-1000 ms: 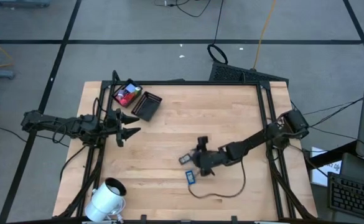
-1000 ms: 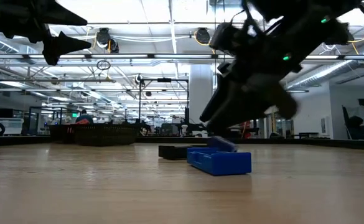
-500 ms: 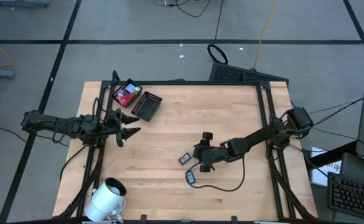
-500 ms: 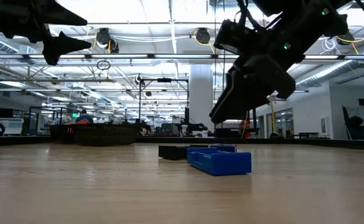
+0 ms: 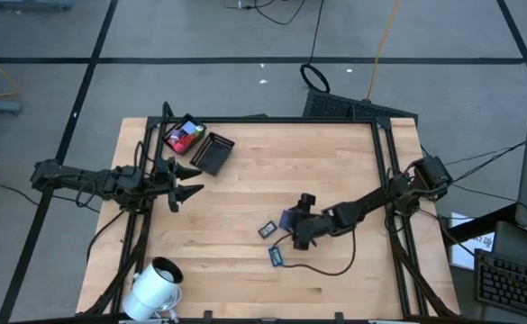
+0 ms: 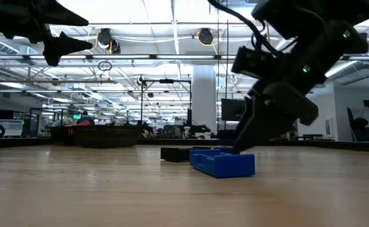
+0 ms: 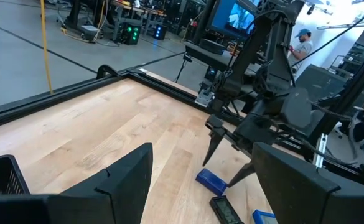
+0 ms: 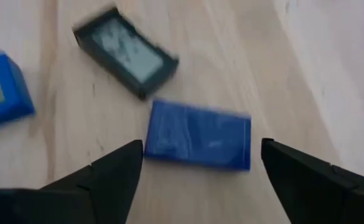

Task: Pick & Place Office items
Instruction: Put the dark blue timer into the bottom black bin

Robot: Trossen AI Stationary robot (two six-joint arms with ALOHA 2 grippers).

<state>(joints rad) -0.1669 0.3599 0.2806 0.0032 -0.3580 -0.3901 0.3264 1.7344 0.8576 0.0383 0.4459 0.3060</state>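
Observation:
Three office items lie mid-table: a blue flat rectangle (image 5: pixel 286 218) (image 8: pixel 197 134), a dark blue-black one (image 5: pixel 268 230) (image 8: pixel 126 53) and a small blue box (image 5: pixel 277 256) (image 6: pixel 222 162). Red items (image 5: pixel 183 137) sit at the far left, next to the black tray (image 5: pixel 213 153). My right gripper (image 5: pixel 295 227) (image 8: pixel 201 144) is open and low over the table. Its fingers stand to either side of the blue rectangle without touching it. My left gripper (image 5: pixel 195 180) (image 7: pixel 201 149) is open and hovers near the left edge, beside the tray.
A large white cylinder (image 5: pixel 155 286) stands at the near left corner. My right arm's black cable (image 5: pixel 322 273) loops in the air above the table. Bare wood stretches across the far right and the near middle of the table (image 5: pixel 335 153).
My right gripper has drawn back toward the table's right edge, rising and then dipping low again. The blue flat rectangle, covered by the gripper a second ago, now lies uncovered on the table in front of the fingers.

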